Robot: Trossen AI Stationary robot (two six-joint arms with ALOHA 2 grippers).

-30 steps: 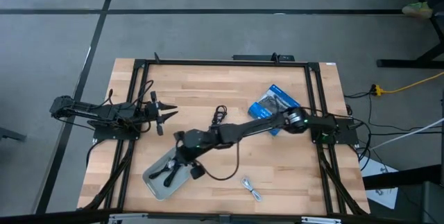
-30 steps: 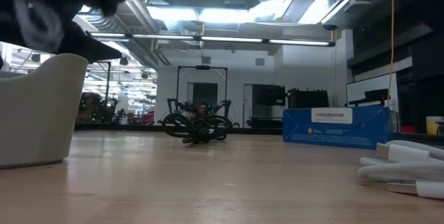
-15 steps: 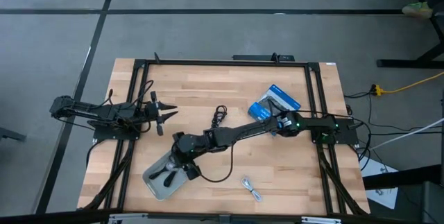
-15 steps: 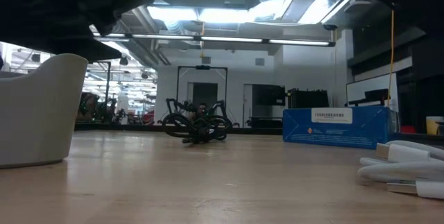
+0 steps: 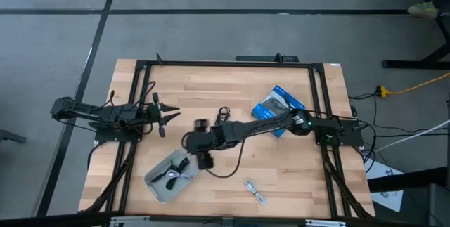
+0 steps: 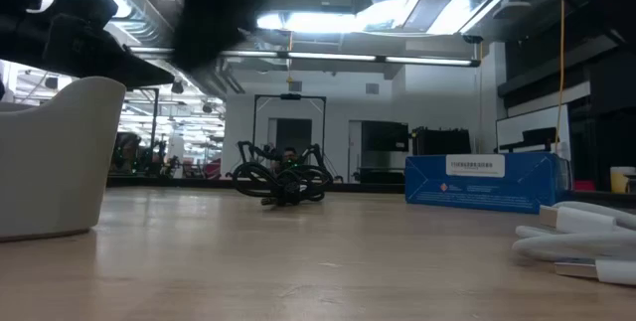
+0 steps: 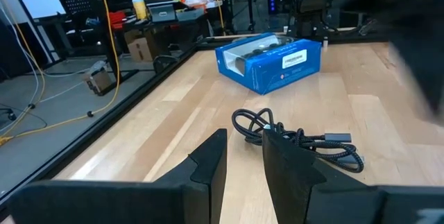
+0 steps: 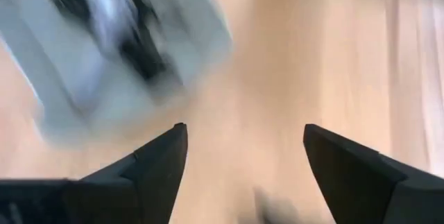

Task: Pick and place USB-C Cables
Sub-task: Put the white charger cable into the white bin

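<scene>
The USB-C cables lie in three places. A black cable (image 5: 222, 115) lies loosely coiled near the middle of the desk (image 5: 211, 86), between the two arms. A silvery-grey cable (image 5: 254, 190) lies close to the front edge, right of centre. A grey tray (image 5: 156, 187) near the front-left corner holds further cables (image 5: 174, 176), black and light-coloured; their number cannot be read.

The right end effector (image 5: 200, 145) hangs over the middle of the desk, between the tray and the black cable. Its fingers (image 8: 146, 165) stand wide apart with nothing between them, and the tray with its contents shows beyond them in the right wrist view. The left end effector (image 5: 169, 113) waits near the left edge of the desk, fingers (image 7: 208, 165) slightly apart and empty, pointing toward the black cable.

A blue box (image 5: 278, 107) lies toward the right edge, partly beneath the right arm.

Probable next step: collect the black cable or the silvery-grey one.

Hazards:
- The black coil is loose. A grip on one loop may let the rest trail and catch on the tray rim.
- The silvery-grey cable is thin and flat on the wood. Fingers closing too high may slip over it.
- The right arm reaches across the blue box. A low sweep may push it.
</scene>
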